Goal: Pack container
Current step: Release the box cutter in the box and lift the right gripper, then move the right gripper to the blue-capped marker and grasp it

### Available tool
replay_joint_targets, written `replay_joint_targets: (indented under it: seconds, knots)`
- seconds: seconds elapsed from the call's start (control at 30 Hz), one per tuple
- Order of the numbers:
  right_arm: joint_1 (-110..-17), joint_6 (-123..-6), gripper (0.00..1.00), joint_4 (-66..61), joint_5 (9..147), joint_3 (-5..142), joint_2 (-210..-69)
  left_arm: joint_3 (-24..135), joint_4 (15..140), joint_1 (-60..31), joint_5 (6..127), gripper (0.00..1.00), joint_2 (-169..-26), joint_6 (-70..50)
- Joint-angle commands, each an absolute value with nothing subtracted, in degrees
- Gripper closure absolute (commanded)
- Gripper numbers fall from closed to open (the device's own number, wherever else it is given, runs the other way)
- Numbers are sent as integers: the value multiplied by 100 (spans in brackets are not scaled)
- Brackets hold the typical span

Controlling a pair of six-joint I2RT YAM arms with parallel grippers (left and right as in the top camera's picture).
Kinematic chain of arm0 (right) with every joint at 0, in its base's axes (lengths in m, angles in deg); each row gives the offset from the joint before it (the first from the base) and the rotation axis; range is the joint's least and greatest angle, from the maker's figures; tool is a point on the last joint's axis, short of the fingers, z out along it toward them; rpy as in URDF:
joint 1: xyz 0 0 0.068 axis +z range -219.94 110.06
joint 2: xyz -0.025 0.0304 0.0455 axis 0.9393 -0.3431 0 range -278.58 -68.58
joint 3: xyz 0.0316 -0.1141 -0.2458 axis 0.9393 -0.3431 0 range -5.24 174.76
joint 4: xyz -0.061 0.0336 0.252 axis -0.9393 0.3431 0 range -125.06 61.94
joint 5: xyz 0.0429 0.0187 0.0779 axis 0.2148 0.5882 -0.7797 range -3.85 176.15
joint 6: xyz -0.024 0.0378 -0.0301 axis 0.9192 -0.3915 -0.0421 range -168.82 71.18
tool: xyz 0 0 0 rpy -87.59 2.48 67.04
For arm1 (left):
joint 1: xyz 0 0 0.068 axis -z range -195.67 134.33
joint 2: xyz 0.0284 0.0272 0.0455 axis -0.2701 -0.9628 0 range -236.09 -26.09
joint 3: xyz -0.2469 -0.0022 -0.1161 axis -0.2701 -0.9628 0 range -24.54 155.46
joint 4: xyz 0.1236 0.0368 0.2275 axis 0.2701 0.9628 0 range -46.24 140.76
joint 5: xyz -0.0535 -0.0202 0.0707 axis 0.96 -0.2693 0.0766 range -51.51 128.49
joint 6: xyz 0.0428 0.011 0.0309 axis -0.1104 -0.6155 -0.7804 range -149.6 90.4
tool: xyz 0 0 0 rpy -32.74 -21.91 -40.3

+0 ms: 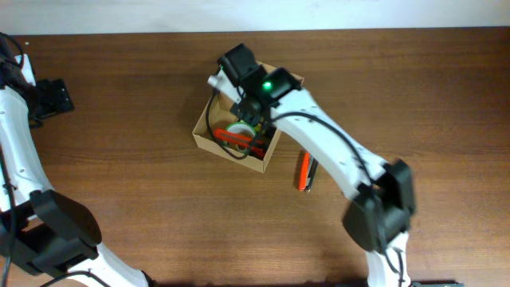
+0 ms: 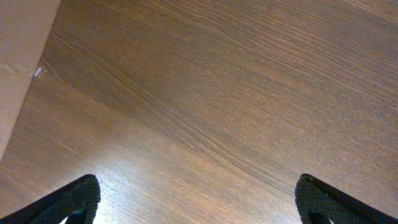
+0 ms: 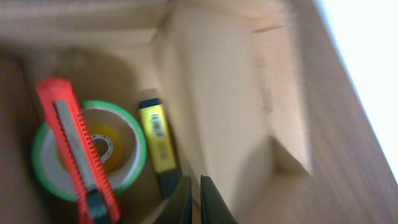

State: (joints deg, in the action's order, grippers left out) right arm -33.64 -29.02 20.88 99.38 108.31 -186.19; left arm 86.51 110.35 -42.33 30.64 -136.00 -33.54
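While right arm (image 1: 327, 147) stretches forward, right tool (image 3: 196, 199), pinched, above container (image 3: 211, 106).

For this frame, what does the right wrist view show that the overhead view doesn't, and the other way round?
Right wrist only: a yellow black-capped highlighter on the floor of the open tan cardboard box, and the right claw shut on nothing.
Overhead only: an orange pen and a thin black pen lying on the brown wooden table beside the box, outside it.
Both: that box, the green-rimmed tape roll and the red utility knife lying across it.
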Motion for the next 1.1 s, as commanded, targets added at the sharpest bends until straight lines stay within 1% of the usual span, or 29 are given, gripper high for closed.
replay_joint_targets:
  seconds: [0.0, 0.07, 0.17, 0.27, 0.33, 0.53, 0.67, 0.8, 0.83, 0.97, 1.07]
  knots:
    - [-3620, -4334, 95, 2305, 10340, 10954, -17768, 8601, 11037, -4237, 3123, 0, -13559, -3464]
    - [-3954, -4832, 96, 2674, 10338, 10952, -17482, 8601, 11037, -4237, 3123, 0, -13559, -3464]
    - [-4595, -5152, 97, 3103, 10338, 10910, -17180, 8601, 11037, -4237, 3123, 0, -13559, -3464]
    - [-5336, -5383, 97, 3157, 10336, 10515, -16794, 8601, 11037, -4237, 3123, 0, -13559, -3464]
    - [-5712, -5560, 96, 2971, 10334, 9983, -16481, 8601, 11035, -4237, 3123, 0, -13559, -3464]
    - [-6649, -6157, 96, 2032, 10128, 7323, -15336, 8601, 11037, -4237, 3123, 0, -13559, -3464]
    - [-7167, -6627, 96, 1741, 9521, 5986, -14859, 8601, 11037, -4237, 3123, 0, -13559, -3464]
    - [-7338, -7108, 97, 1667, 9318, 5269, -14590, 8601, 11037, -4237, 3123, 0, -13559, -3464]
    - [-7334, -7130, 96, 1601, 9066, 5116, -14562, 8601, 11037, -4237, 3123, 0, -13559, -3464]
    - [-7334, -7160, 96, 1282, 8126, 4683, -14555, 8601, 11035, -4237, 3123, 0, -13559, -3464]
    - [-7331, -6887, 96, 1199, 7947, 4456, -14586, 8601, 11037, -4237, 3123, 0, -13559, -3464]
